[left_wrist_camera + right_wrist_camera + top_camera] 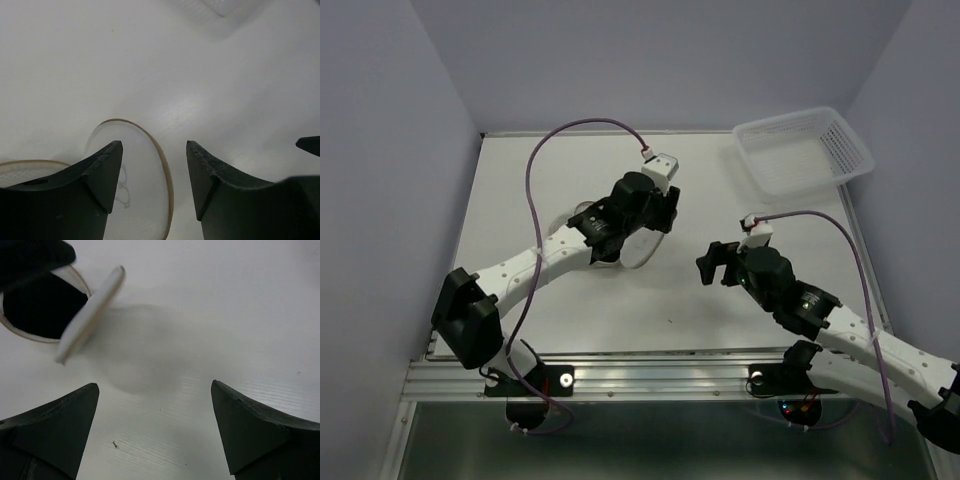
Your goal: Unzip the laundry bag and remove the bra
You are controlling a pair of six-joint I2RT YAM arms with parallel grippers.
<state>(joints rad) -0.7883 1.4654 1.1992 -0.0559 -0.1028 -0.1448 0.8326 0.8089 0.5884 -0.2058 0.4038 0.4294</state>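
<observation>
Left pincer: my jaws stand apart, nothing held, hanging high above the laundry bag.
Right pincer: spread wide, empty, over bare bench right of centre.
Bag's place: left of the bench's centre, well apart from the basket at the far right corner.
Handling: I judge the mesh light and floppy, likely to slide and bunch. The tan ring rim looks stiffer.
Hold: pin the rim with one pincer. I cannot make out the zipper pull.
Bra: in view, the black thing inside the bag.

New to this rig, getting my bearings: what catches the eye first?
The left claw hangs open over the laundry bag, a tan-rimmed mesh pouch near the middle of the table. The right claw, also open, is over bare surface beside it; a white basket sits in the far right corner.
</observation>
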